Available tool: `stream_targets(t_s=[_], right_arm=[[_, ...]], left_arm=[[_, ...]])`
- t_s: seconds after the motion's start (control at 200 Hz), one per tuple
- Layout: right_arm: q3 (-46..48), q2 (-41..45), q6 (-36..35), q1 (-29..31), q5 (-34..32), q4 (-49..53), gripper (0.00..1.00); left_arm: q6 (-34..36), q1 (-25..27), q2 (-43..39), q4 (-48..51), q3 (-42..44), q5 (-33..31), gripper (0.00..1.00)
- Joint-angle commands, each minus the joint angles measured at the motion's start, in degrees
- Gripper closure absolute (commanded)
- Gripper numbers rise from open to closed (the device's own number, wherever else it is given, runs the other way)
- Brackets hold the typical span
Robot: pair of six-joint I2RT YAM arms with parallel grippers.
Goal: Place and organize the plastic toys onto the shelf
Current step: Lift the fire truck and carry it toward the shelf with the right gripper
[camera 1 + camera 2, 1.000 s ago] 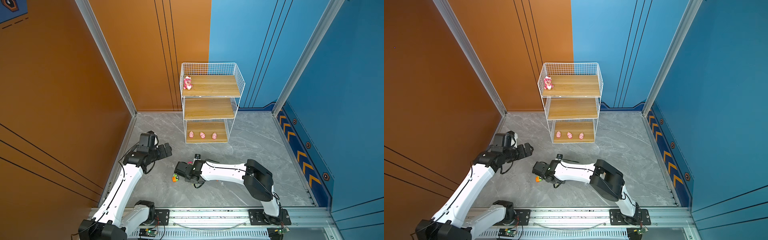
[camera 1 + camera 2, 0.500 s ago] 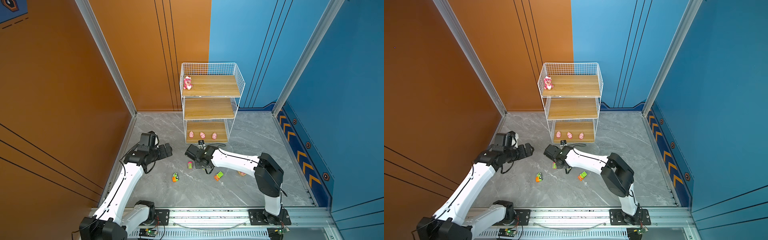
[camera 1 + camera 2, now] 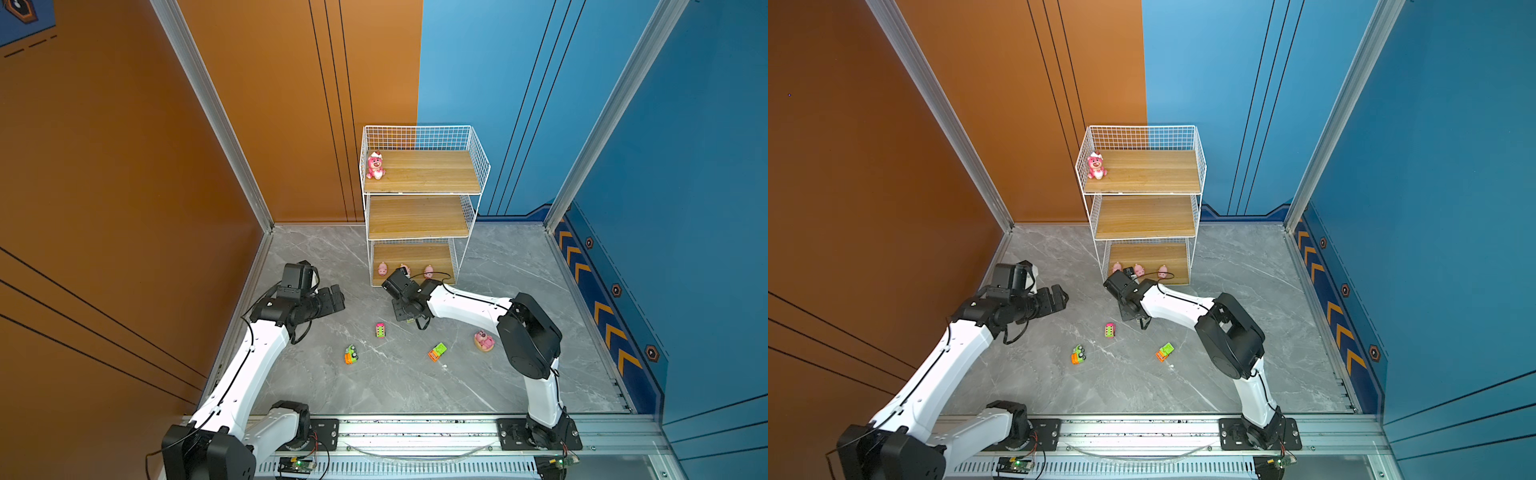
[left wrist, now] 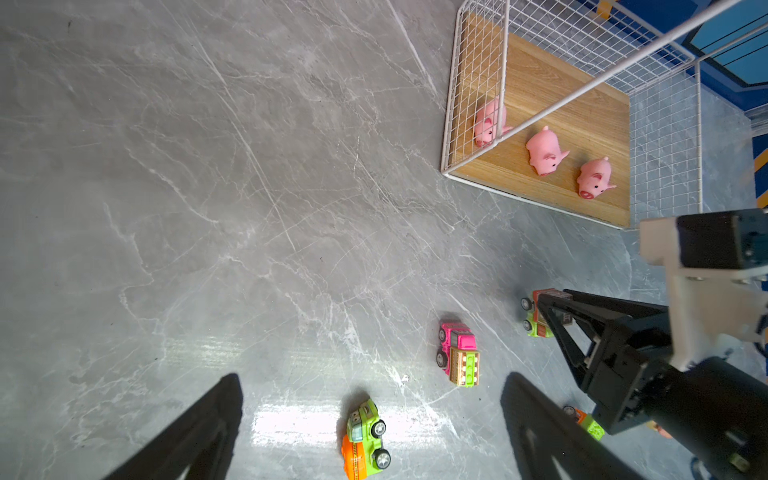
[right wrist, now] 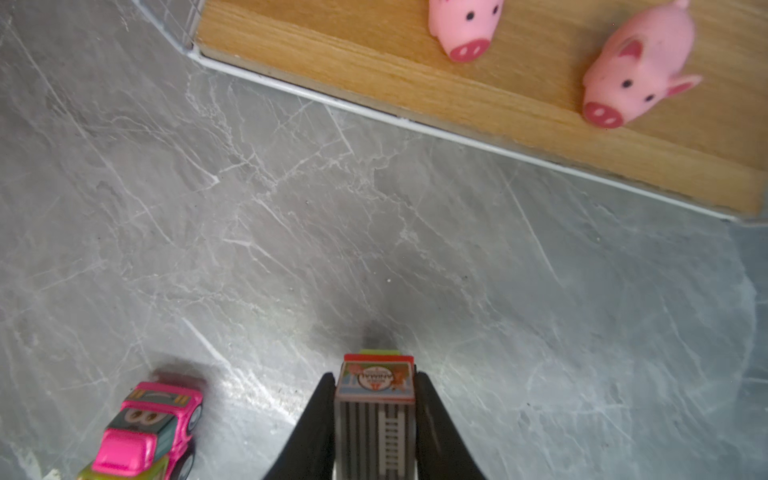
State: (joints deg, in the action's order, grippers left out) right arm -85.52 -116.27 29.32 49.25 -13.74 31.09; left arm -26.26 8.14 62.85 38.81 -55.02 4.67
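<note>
The white wire shelf stands at the back; three pink pigs lie on its bottom board and a pink bear sits on the top board. My right gripper is shut on a grey toy vehicle, low over the floor just in front of the shelf. A pink vehicle, a green-and-orange one, an orange-and-green one and a pink bear on a tan base lie on the floor. My left gripper hangs open behind the green-and-orange vehicle.
Grey marble floor is enclosed by orange and blue walls. A metal rail carrying both arm bases runs along the front edge. The right arm's elbow stands beside the bear on the tan base.
My right arm swung from beside the green-and-orange vehicle back toward the shelf front, its gripper staying shut. The left arm has barely moved.
</note>
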Motion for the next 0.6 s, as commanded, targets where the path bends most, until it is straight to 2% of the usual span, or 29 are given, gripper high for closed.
stream_targets(t_s=[0.0, 0.17, 0.295, 0.491, 0.596], right_arm=[[0.77, -1.42, -3.18, -0.87, 2.42, -2.95, 0.69], [2.78, -0.58, -4.77, -1.56, 2.31, -5.85, 0.59], [7.11, 3.23, -5.71, -1.62, 1.36, -10.69, 0.49], [17.40, 10.71, -5.85, -1.28, 0.71, -22.17, 0.35], [22.98, 13.86, -5.77, -0.62, -0.39, -28.86, 0.31]], left_arm=[[-0.24, 0.38, 1.33, 0.13, -3.59, -1.50, 0.02], [0.50, 0.26, 4.72, 0.13, -8.81, -2.93, 0.02], [1.98, -0.04, 6.60, -0.13, -9.95, -4.04, 0.02], [4.03, -1.72, 5.65, -5.51, -6.23, 0.97, 0.02], [4.33, -2.09, 4.39, -8.39, -3.60, 2.93, 0.02]])
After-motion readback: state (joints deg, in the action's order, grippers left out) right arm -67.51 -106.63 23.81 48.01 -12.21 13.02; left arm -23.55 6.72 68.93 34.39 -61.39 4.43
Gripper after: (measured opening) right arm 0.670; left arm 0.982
